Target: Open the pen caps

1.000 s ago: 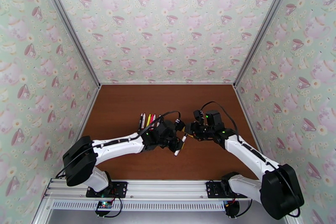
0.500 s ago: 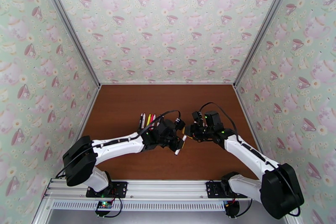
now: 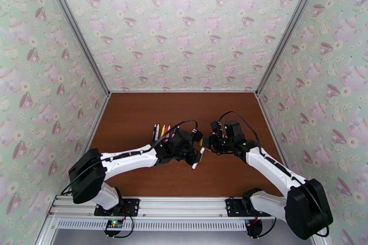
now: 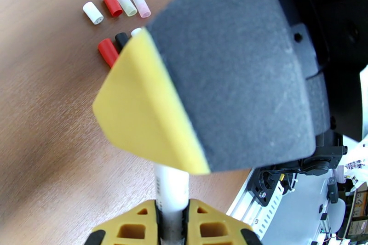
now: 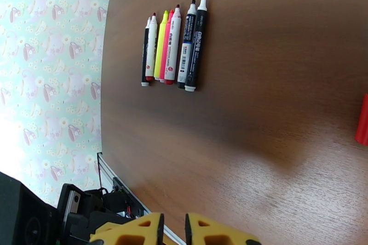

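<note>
My left gripper [image 3: 195,153] is shut on a white pen [image 3: 197,160] and holds it tilted above the table's middle. In the left wrist view its fingers [image 4: 138,227] clamp the white barrel [image 4: 171,186]. My right gripper [image 3: 208,145] is nearly shut at the pen's far end. Its grey and yellow pad [image 4: 230,66] covers that end, so any cap there is hidden. Several loose pen caps [image 4: 119,7] in white, red, pale yellow, pink and black lie on the table. A row of uncapped pens [image 5: 172,48] lies to the left [image 3: 162,131]. The right gripper [image 5: 174,228] shows a narrow gap.
A red cap [image 5: 363,126] lies at the right edge of the right wrist view. The brown table [image 3: 138,112] is walled by patterned panels on three sides. The metal rail [image 3: 175,204] with both arm bases runs along the near edge.
The right gripper's jaws still show a narrow gap at the pen's far end. Both arms and the pen have hardly shifted.
</note>
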Action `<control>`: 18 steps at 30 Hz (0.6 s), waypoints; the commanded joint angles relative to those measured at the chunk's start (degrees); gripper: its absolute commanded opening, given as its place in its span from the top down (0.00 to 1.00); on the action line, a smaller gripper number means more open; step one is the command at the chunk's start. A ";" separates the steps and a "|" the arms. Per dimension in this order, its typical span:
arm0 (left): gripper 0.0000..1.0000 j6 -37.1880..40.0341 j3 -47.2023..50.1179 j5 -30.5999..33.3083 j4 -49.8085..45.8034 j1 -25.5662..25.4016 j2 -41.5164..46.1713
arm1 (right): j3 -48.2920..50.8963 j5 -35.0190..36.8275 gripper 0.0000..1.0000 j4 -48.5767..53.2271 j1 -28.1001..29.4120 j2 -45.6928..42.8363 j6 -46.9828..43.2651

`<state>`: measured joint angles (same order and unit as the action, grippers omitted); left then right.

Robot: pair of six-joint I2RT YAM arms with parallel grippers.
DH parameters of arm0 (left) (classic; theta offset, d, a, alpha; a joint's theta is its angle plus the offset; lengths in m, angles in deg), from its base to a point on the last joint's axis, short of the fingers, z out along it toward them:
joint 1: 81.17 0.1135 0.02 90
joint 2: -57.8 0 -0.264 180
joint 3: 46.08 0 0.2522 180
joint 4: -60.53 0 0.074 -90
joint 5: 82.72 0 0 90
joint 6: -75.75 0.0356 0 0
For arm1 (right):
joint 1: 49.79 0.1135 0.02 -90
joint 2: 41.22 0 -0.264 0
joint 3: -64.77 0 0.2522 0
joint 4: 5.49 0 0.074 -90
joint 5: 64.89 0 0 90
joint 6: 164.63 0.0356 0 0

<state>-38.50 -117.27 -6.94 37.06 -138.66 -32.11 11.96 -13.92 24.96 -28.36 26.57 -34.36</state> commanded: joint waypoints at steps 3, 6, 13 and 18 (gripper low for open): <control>0.91 -0.97 -1.55 -3.35 2.34 -0.07 -0.11 | -1.73 0.70 0.84 0.19 0.54 -0.11 -0.37; 0.88 -1.56 -1.63 -3.53 2.72 -0.07 -0.27 | -1.73 0.78 0.87 0.21 0.50 -0.31 -0.36; 0.69 -4.08 -1.02 -4.35 5.95 0.75 -1.03 | -1.81 0.19 0.91 0.10 0.89 -1.64 -0.28; 0.64 -5.19 -0.36 -4.87 8.38 1.46 -1.70 | -1.62 -0.43 0.91 0.12 1.01 -2.44 0.20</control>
<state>-42.61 -117.27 -10.00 41.67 -137.70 -33.00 11.94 -13.94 25.07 -27.88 25.52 -34.34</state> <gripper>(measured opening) 0.360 0.177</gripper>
